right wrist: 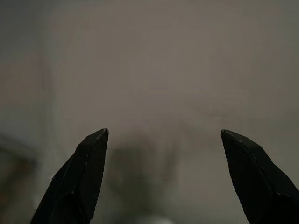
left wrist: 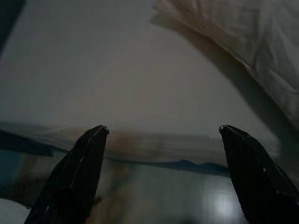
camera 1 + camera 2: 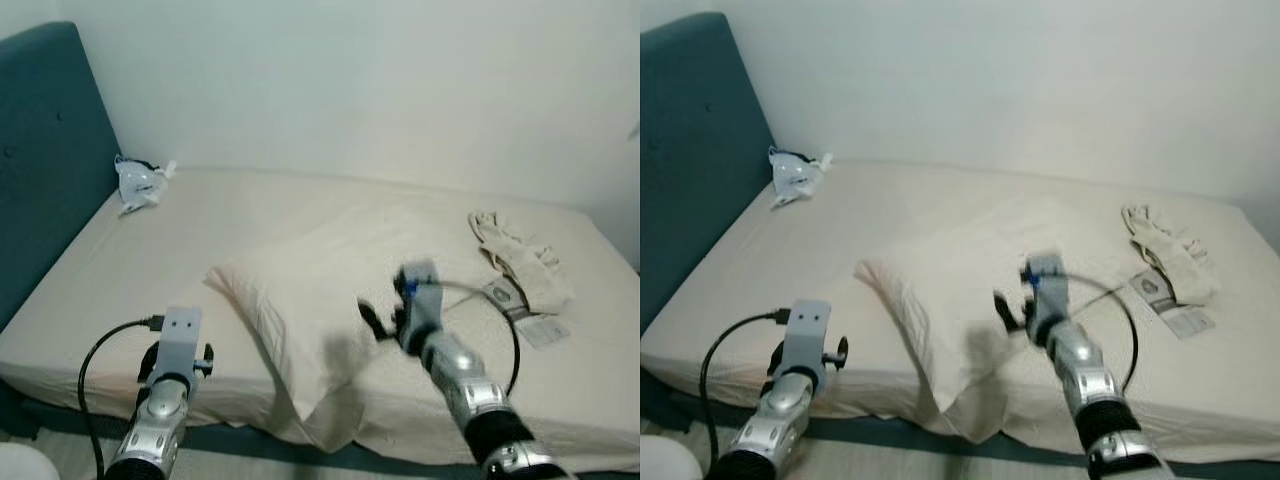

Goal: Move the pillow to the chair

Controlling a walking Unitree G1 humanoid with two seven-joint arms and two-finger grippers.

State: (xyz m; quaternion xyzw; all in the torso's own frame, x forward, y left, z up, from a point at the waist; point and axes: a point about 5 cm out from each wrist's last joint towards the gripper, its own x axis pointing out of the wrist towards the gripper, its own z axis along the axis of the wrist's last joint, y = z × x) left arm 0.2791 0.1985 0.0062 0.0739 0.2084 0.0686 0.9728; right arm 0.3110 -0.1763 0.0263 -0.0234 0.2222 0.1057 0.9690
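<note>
Cream pillow lies at bed edge; left gripper and right gripper, both spread wide, are positioned flanking it, presumably for a 2-sided grasp.

A bed with a cream sheet spans the room, its far side against a plain white wall. A teal padded headboard stands at the left. Along the near edge a dark teal bed base shows above pale floor. Light is soft and even.
</note>
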